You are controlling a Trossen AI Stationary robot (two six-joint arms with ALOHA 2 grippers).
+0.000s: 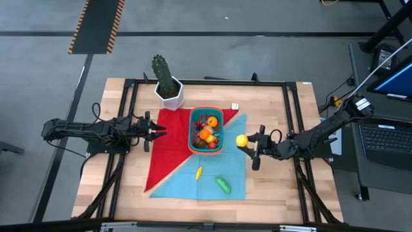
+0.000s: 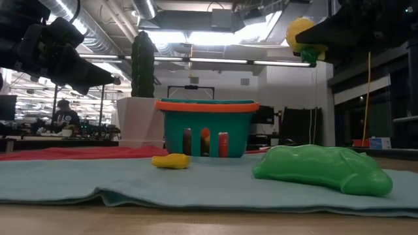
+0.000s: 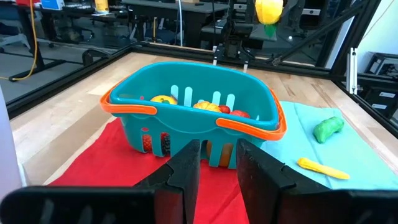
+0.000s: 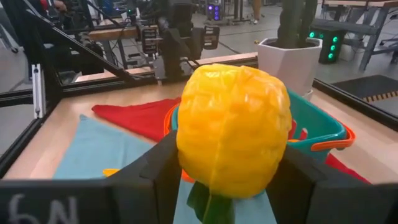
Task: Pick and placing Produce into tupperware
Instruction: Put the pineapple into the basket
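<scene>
Filling the right wrist view: a yellow toy fruit (image 4: 233, 127), ribbed like a pepper or pineapple, with a green stub below, clamped between the right gripper (image 1: 252, 147) fingers. High view puts it lifted above the bench (image 1: 296, 187), just beside the teal basket (image 1: 206, 147), on the right-arm side. Basket already carries several orange, red and yellow pieces.

Two pieces lie on the blue cloth (image 1: 212, 177): a small yellow banana-like piece (image 1: 199, 172) and a green pea pod (image 1: 223, 185), well apart from the basket.

Left gripper (image 1: 154, 129) hovers over the red cloth (image 1: 168, 138) near the basket's other side, fingers slightly parted, nothing between them.

Handling judgement: held fruit looks like hollow hard plastic, so light, rigid, smooth, liable to slip. Grasp across the widest girth seems best. Cactus (image 1: 163, 74) in its white pot stands behind.
</scene>
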